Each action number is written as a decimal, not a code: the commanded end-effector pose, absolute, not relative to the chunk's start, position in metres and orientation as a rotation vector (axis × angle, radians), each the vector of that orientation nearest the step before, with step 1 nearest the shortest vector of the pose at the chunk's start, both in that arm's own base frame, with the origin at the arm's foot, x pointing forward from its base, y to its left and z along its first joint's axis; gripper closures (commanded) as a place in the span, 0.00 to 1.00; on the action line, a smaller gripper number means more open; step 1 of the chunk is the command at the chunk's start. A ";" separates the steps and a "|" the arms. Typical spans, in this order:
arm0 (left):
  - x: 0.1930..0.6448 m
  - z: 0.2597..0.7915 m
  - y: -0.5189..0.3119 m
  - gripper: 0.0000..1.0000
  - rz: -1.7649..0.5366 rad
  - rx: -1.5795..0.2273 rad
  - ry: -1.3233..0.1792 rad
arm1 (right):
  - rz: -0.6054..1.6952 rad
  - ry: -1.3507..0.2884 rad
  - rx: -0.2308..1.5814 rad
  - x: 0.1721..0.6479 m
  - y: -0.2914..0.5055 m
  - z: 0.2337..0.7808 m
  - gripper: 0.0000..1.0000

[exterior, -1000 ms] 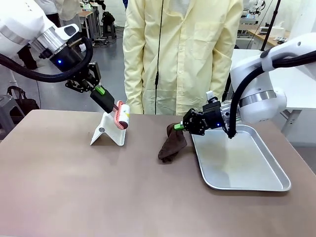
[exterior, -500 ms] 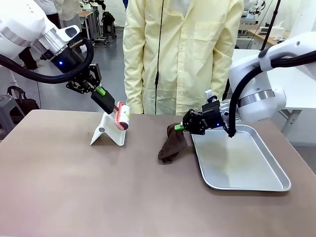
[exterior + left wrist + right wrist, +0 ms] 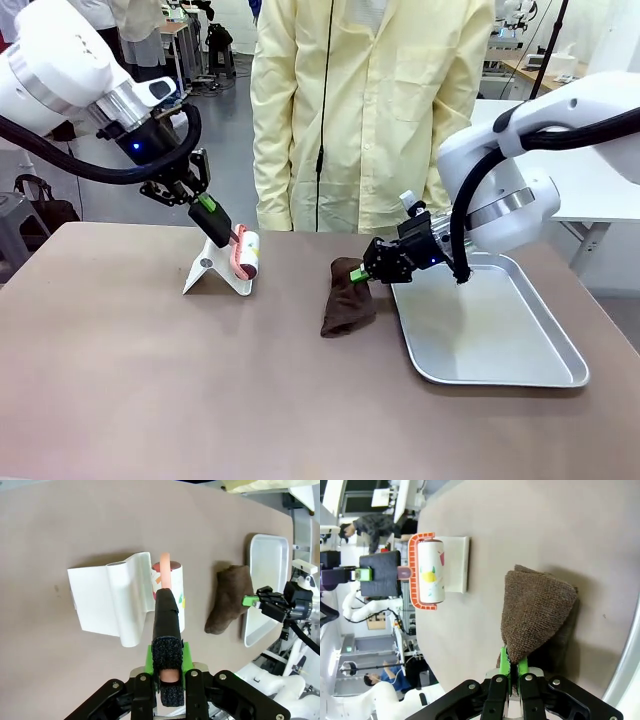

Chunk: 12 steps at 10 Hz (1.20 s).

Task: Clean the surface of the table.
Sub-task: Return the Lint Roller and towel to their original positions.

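Left gripper clamped on lint roller handle above white stand, right gripper pinching brown cloth corner on table beside tray; risk: thin pinch slipping, cloth bunching mid-wipe

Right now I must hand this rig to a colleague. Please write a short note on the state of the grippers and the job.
Left gripper: shut on the lint roller, over its white stand.
Right gripper: shut on the brown cloth; the cloth's lower end rests on the table, beside the metal tray.
Person stands at the far side.
Done: both tools gripped.
Left: wipe and roll the tabletop, as far as the pictures tell.
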<state>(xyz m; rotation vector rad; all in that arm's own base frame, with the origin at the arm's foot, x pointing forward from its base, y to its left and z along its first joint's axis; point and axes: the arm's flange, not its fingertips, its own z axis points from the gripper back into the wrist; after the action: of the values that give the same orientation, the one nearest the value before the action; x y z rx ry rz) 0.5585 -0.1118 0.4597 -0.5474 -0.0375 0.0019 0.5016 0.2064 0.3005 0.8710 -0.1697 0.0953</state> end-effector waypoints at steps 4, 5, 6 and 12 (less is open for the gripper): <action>0.572 0.451 -0.130 0.78 0.080 -0.480 -0.023 | 0.070 -0.124 0.882 0.513 0.208 0.298 0.94; 0.573 0.449 -0.132 0.78 0.075 -0.475 -0.019 | 0.071 -0.116 0.893 0.513 0.206 0.296 0.94; 0.575 0.448 -0.133 0.78 0.069 -0.474 -0.018 | 0.067 -0.113 0.900 0.513 0.205 0.295 0.94; 0.580 0.439 -0.126 0.78 0.101 -0.467 -0.012 | 0.069 -0.090 0.909 0.514 0.204 0.290 0.94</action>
<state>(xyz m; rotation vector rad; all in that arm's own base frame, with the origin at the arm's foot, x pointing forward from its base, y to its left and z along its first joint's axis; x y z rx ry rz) 0.5753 -0.1262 0.4359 -0.4850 -0.0062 0.0682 0.5060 0.2017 0.2875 0.9032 -0.1177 0.0759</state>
